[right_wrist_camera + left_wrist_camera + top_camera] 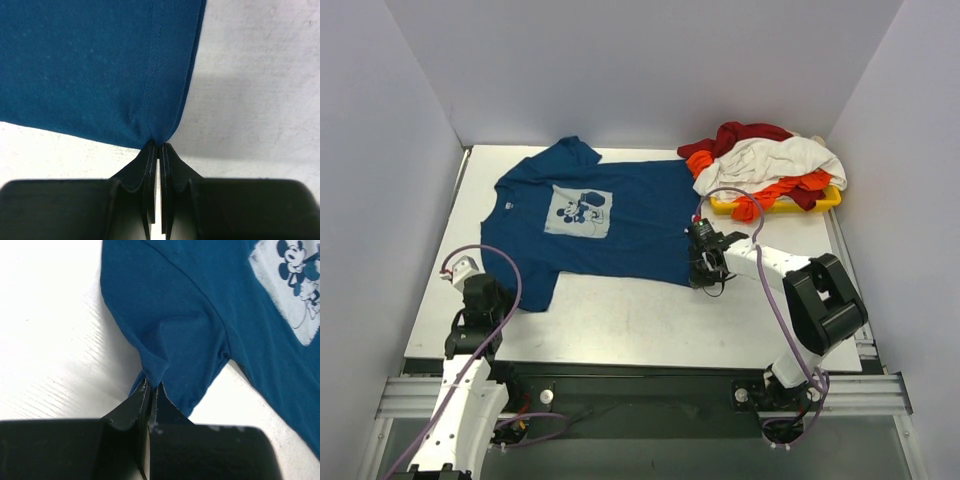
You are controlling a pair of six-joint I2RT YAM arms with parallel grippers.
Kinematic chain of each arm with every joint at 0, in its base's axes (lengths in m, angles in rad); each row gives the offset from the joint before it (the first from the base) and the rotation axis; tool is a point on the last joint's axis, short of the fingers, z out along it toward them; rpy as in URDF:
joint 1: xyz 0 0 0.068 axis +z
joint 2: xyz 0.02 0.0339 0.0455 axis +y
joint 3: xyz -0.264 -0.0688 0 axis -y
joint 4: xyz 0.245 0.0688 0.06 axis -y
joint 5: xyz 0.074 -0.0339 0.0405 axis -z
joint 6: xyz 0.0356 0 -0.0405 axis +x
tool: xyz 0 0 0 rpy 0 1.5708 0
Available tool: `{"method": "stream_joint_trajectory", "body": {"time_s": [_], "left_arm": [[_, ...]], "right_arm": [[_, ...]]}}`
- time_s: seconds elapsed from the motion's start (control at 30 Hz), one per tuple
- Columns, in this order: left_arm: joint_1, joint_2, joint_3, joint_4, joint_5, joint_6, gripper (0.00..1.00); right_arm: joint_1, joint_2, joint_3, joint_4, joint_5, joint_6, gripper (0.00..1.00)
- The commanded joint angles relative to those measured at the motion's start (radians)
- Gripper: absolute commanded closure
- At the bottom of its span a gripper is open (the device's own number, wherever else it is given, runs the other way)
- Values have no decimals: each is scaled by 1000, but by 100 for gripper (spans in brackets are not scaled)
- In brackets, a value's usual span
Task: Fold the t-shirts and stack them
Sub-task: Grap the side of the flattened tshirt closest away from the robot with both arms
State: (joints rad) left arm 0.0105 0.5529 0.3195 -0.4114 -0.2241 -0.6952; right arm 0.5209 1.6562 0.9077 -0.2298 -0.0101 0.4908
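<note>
Blue t-shirt spread flat, front up; other t-shirts heaped far right.

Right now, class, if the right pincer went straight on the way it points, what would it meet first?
The dark blue t-shirt: the right pincer is shut on its hem, and cloth lies ahead.

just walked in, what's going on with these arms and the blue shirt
Two robot arms hold a dark blue t-shirt spread flat on the table. The left gripper is pinched shut on its near sleeve, the right gripper on its near hem corner. The other shirts sit heaped on the yellow tray at the far right.
</note>
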Motion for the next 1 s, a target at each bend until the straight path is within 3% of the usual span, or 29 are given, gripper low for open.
{"method": "stream_joint_trajectory", "body": {"time_s": [0.0, 0.73, 0.97], "left_arm": [[-30, -50, 73, -18, -40, -6, 100], [-124, -264, 216, -274, -139, -119, 100], [-132, -263, 191, -196, -97, -75, 100]], "right_arm": [[27, -32, -42, -114, 7, 9, 100], [100, -176, -150, -171, 41, 45, 100], [102, -211, -158, -177, 59, 46, 100]]}}
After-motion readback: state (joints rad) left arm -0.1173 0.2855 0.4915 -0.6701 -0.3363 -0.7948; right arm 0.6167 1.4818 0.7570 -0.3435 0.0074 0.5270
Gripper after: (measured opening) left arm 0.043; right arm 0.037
